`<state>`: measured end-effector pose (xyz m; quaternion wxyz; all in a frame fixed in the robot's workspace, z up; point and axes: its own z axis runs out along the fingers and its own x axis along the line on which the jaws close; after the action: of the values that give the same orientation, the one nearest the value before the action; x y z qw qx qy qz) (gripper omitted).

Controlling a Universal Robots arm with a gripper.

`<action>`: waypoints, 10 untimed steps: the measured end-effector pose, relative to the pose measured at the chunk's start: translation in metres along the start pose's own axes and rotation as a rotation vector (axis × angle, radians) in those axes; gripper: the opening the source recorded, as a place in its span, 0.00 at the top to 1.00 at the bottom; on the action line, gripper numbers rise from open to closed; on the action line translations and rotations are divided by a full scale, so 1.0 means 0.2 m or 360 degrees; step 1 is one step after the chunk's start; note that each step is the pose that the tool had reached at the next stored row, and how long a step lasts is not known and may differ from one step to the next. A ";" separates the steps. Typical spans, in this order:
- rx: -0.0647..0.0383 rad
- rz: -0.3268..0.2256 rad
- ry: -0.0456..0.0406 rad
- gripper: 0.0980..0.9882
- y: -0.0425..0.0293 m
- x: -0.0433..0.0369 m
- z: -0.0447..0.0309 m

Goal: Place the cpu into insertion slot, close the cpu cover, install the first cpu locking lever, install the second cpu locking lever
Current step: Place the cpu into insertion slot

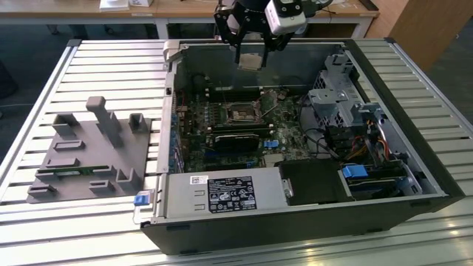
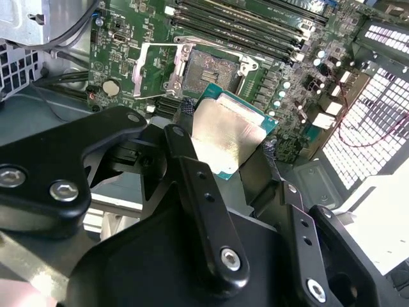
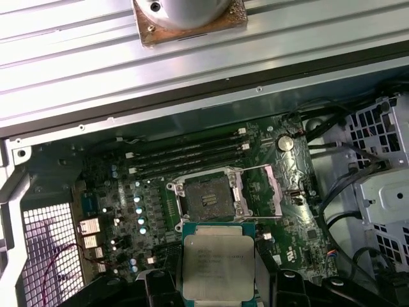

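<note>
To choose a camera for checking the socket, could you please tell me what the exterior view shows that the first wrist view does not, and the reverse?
The exterior view adds the whole computer case on the slatted table, a grey fixture to the exterior view's left of it, and how high the claw hangs above the board. The first wrist view adds the cpu cover swung open beside the socket, and a coin battery. Both share the cpu gripped in the claw and the uncovered insertion slot, with no chip in it.
</note>
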<state>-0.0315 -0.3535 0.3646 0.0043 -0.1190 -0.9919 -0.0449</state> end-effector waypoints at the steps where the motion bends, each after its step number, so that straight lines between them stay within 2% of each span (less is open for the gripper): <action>1: 0.0000 0.0003 0.0000 0.50 0.000 0.000 0.000; 10: -0.0001 0.0031 -0.0003 0.50 0.000 0.001 0.000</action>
<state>-0.0317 -0.3535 0.3646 0.0039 -0.1286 -0.9907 -0.0449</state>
